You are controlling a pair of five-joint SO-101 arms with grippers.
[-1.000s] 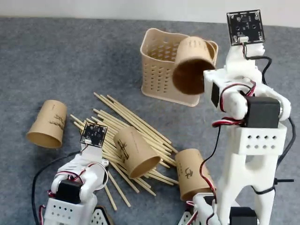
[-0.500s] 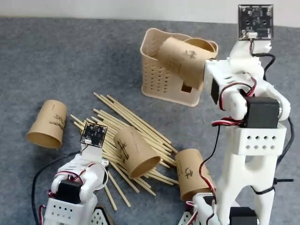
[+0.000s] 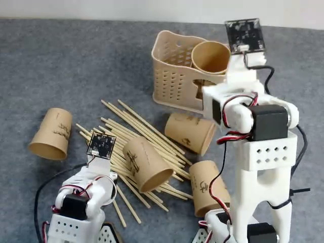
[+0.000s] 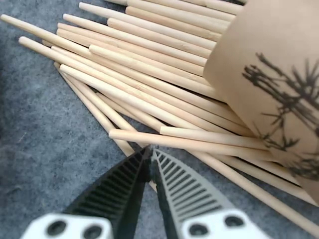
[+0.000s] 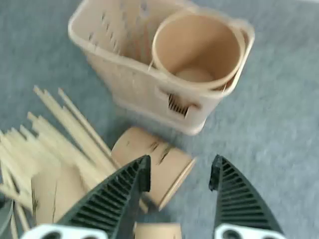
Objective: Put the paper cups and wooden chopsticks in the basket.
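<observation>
Right claw [image 5: 180, 162] apart, empty, over cup [image 3: 190, 132] lying at 6 o'clock of basket [image 3: 174, 81]. Left claw [image 4: 151, 152] together by chopsticks [image 4: 139, 74]. Step, judged: cup pickup. Next: descend, straddle rim, close.

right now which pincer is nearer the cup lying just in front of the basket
Right. The right pincer hangs open above that cup, beside the basket. The left pincer is shut at the edge of the chopsticks, farther away.
</observation>
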